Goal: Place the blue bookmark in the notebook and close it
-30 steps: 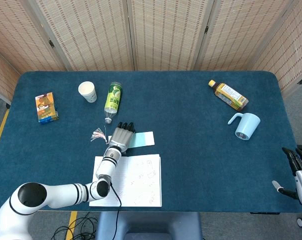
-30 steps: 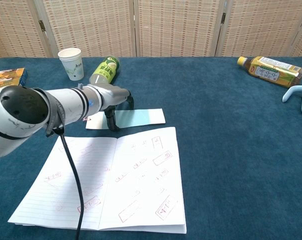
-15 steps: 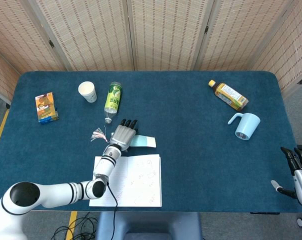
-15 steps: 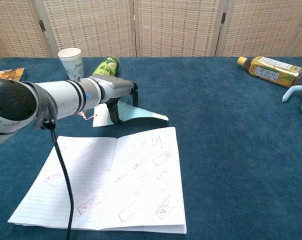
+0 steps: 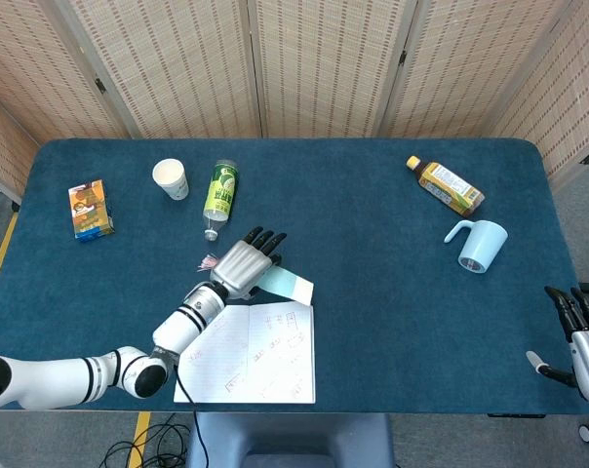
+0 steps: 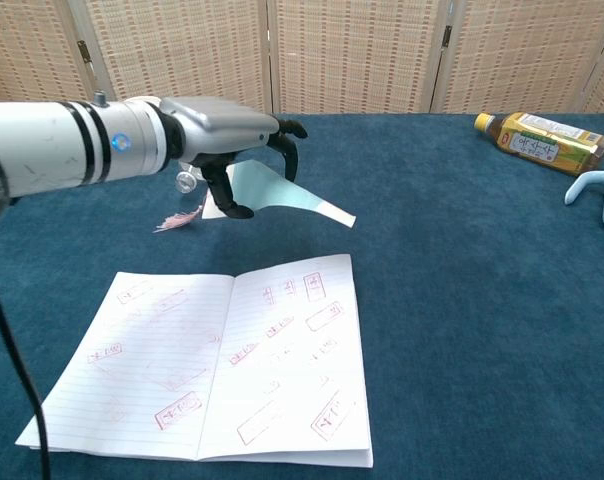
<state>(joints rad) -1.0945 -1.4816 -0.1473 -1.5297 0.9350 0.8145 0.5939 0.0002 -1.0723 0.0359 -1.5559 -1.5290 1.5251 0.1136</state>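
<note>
Left hand [image 6: 237,135] pinching bookmark [image 6: 282,195], lifted off bench [image 6: 462,260] above open notebook [image 6: 232,360]. Right hand [image 5: 579,336] empty, fingers apart.

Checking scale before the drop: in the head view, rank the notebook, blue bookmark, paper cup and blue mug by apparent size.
1. notebook, clearly largest.
2. blue mug.
3. blue bookmark, partly hidden under the left hand, so unsure against the mug.
4. paper cup, smallest.

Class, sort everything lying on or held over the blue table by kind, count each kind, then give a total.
Bottles: 2, green and amber
Cups: 2, paper cup and blue mug
Snack box: 1
Notebook: 1
Bookmark: 1
Total: 7
</note>
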